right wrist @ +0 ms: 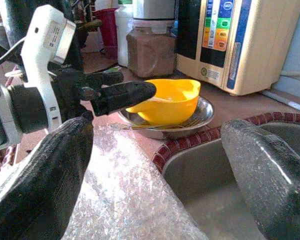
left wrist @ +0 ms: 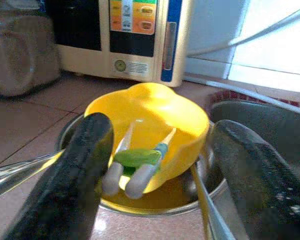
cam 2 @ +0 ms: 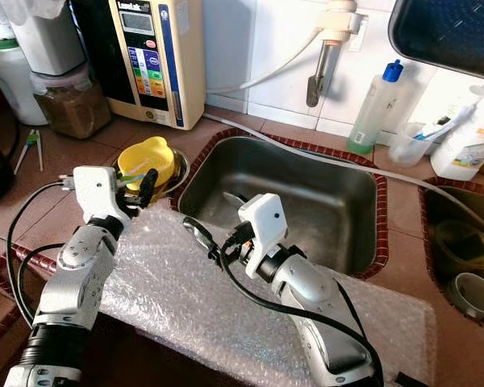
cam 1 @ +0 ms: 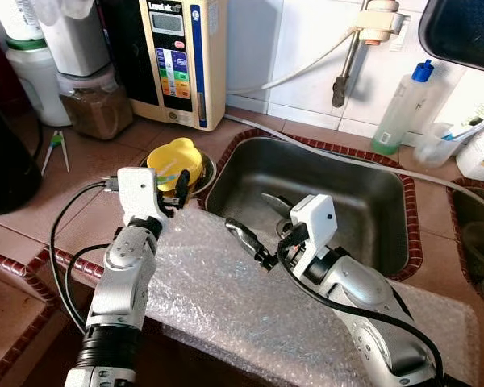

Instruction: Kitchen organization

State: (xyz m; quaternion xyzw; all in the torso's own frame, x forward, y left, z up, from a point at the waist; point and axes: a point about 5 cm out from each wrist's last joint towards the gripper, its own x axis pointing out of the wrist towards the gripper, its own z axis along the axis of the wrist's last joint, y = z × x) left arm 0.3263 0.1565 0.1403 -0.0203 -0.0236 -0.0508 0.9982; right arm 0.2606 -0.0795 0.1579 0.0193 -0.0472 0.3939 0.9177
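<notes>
Grippers, left (left wrist: 155,165) at yellow bowl (left wrist: 155,115), right (right wrist: 155,165) over sink edge (right wrist: 190,142), both spread open.

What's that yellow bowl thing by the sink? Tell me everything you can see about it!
The yellow plastic bowl is glossy, with a wavy rim that bulges at one side. It sits upright inside a shallow round steel dish on the brown tiled counter, just left of the steel sink. Inside it lie two pale-handled utensils joined by a green piece. The left gripper hovers open in front of it, not touching.
</notes>
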